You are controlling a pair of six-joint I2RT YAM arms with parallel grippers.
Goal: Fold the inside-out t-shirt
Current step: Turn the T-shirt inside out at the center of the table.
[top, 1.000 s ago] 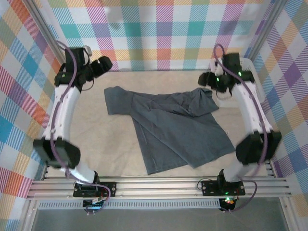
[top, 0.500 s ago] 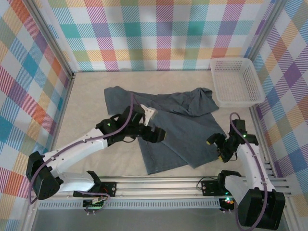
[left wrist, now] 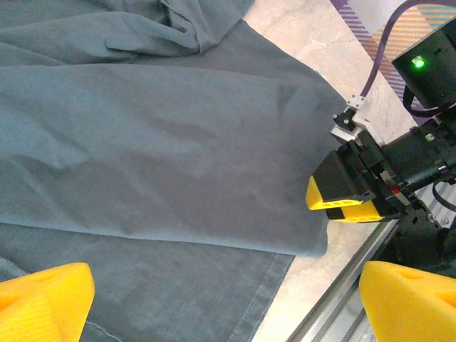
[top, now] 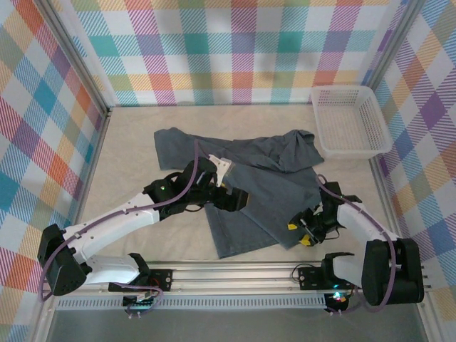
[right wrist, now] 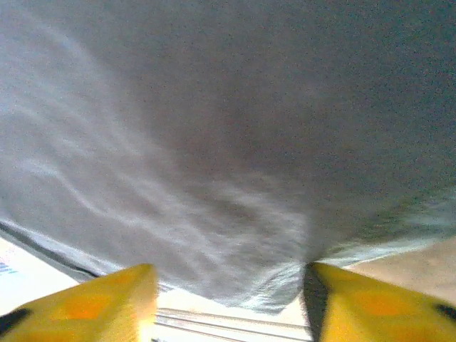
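**Right pincer** (top: 305, 233): nearest the rail, low at the near right hem corner of the t-shirt. In its own wrist view (right wrist: 229, 278) the yellow fingers (right wrist: 92, 303) stand part-way apart with the hem edge between them. Whether they actually pinch the cloth I cannot tell.

**Left pincer** (top: 239, 201): a little farther in, over the lower body of the shirt. Its jaws are spread wide (left wrist: 228, 299) and hold nothing.

**T-shirt** (top: 263, 185): slate blue-grey, lying flat on the bench (top: 135, 171). The hem is towards the rail, the body runs aslant, and the sleeves and a rumpled fold are at the far side.
- Handling, by my reckoning: light, soft and limp. It will sag, drag and crease, and layers may separate if only one is caught.
- Hold, by my reckoning: best taken at corners of the hem, where the stitched edge gives thickness. Pinch both layers, and use one corner per pincer so that the cloth lifts evenly.

**Basket** (top: 342, 88): white mesh, in the far right corner, just beside the rumpled fold.
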